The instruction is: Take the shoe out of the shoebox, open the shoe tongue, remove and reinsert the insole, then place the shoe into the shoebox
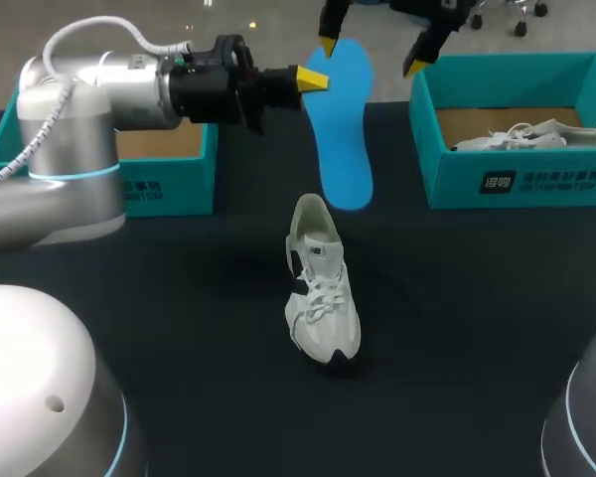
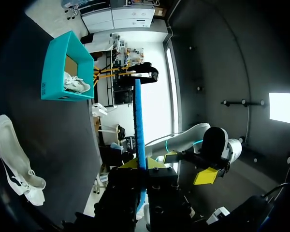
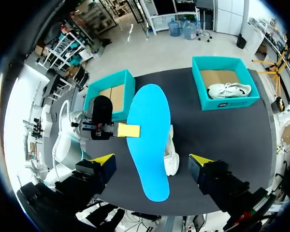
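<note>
Shoeboxes, two, teal: left shoebox [image 1: 169, 189] at ten o'clock of the white shoe [image 1: 323, 298], which stands upright on the black table [image 1: 477, 328], outside both boxes. Left gripper [image 1: 313, 79] clamped on the edge of the one blue insole [image 1: 343, 129], held in the air at twelve o'clock of that shoe; right gripper [image 1: 371, 57] fingers wide apart either side of the insole, clear of it. Right shoebox [image 1: 536, 184] at two o'clock, holding a second shoe [image 1: 536, 136]; shoes, two in all.

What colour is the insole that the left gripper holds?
The insole is plain bright blue; the right wrist view shows it best.
</note>
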`<state>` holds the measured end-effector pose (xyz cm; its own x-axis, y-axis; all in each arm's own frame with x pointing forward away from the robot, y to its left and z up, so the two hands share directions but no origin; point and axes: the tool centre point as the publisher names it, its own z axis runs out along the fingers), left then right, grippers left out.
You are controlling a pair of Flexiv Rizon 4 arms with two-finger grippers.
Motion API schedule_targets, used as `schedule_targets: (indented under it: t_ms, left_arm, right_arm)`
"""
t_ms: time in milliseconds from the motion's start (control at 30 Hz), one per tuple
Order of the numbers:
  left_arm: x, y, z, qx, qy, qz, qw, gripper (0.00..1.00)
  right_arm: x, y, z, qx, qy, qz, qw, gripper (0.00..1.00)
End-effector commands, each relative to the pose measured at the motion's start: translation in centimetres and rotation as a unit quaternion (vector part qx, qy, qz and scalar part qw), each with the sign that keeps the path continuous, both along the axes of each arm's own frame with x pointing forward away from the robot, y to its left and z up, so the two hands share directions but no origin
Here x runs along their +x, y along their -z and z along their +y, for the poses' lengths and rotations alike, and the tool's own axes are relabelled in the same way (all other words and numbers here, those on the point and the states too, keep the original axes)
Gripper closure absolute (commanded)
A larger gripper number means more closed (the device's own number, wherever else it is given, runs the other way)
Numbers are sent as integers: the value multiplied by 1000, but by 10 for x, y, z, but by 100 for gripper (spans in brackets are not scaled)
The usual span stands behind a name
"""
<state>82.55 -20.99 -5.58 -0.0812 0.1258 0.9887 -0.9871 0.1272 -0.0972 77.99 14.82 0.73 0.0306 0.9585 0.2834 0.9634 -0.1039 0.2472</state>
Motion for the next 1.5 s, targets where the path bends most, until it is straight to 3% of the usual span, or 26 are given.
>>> schedule_targets:
  t_ms: [33, 300, 800, 900, 1033, 1167, 1500]
  left_arm:
    - [-4, -4, 4, -20, 4, 14, 1000, 100]
    - [-5, -7, 10, -10, 6, 4, 1000, 100]
    - [-9, -7, 20, -18, 12, 10, 1000, 100]
    - [-10, -7, 21, -21, 11, 10, 1000, 100]
    - [-10, -6, 24, -23, 9, 11, 1000, 100]
    - [-10, -5, 25, -23, 7, 12, 1000, 100]
    - [-7, -6, 29, -21, 3, 11, 1000, 100]
  right_arm:
    - [4, 8, -6, 183, -43, -10, 982, 0]
    - [6, 15, -11, 249, -38, -3, 968, 0]
    - [16, 21, -31, 379, -39, 3, 925, 0]
    - [20, 17, -35, 424, -69, -11, 903, 0]
    - [21, 9, -36, 448, -120, -33, 885, 0]
    - [25, 7, -35, 469, -154, -21, 869, 0]
    - [28, 15, -32, 472, -139, -7, 871, 0]
